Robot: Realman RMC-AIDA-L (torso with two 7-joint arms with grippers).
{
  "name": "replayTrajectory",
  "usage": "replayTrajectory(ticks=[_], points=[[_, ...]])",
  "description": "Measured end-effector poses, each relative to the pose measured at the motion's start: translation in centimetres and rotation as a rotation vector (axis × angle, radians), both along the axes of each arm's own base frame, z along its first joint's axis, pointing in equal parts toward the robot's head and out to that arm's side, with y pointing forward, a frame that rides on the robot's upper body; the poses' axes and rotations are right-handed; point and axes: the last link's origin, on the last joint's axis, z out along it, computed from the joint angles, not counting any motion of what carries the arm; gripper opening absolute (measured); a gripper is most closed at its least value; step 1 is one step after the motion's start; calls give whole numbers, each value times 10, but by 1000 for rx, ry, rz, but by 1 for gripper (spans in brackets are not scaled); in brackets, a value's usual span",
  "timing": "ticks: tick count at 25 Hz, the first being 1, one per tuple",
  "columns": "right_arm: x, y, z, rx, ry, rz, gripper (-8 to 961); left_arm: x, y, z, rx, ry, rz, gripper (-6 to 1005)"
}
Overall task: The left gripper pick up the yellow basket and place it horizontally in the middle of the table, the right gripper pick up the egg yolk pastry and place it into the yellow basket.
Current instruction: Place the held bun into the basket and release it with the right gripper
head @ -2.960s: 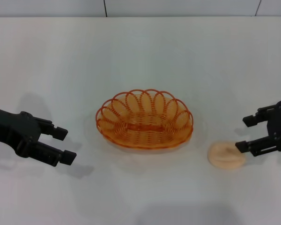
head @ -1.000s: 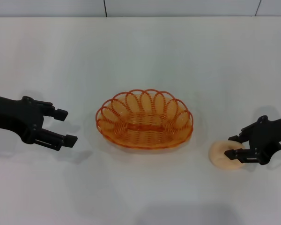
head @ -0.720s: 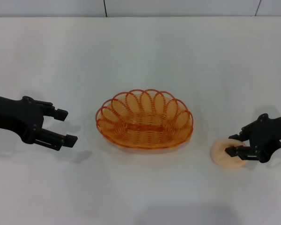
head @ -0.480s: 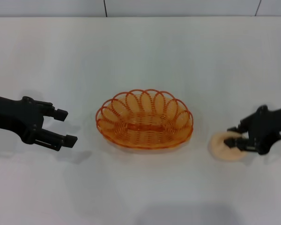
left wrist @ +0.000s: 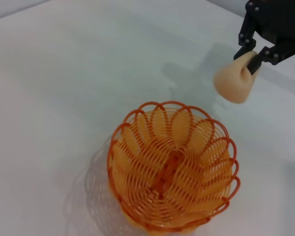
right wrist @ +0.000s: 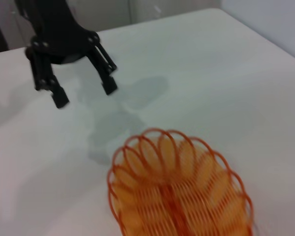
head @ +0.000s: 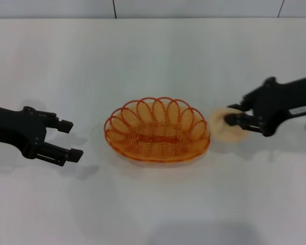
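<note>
The yellow basket (head: 157,129) lies flat in the middle of the white table (head: 153,56), its long side across; it also shows in the left wrist view (left wrist: 173,167) and the right wrist view (right wrist: 179,189). It is empty. My right gripper (head: 231,115) is shut on the egg yolk pastry (head: 224,131) and holds it in the air just right of the basket's rim; the left wrist view shows the right gripper (left wrist: 254,53) pinching the pastry (left wrist: 234,81). My left gripper (head: 70,139) is open and empty, left of the basket; it also shows in the right wrist view (right wrist: 83,94).
The table's far edge meets a grey wall (head: 153,7) at the back. Bare table surface lies in front of and behind the basket.
My right gripper closed on the pastry, lifted it off the table and carried it up and left to the basket's right rim. The left gripper moved slightly toward the back and the basket stayed put.
</note>
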Motion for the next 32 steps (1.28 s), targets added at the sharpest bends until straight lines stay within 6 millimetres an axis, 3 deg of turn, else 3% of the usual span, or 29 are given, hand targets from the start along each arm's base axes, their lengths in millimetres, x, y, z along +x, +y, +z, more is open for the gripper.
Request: replayTrajectory(ticks=[12,17,32], points=[[-46,16,-54,-59,-25,143,96,4,1,-2,-6,-6,-16,881],[-51,19,-70,-78,-27,148,77,5,2,-3,-6,-8,-18,881],[-53,19,-83,-66,8,142,73,4,1,-4,-4,-11,-16,879]])
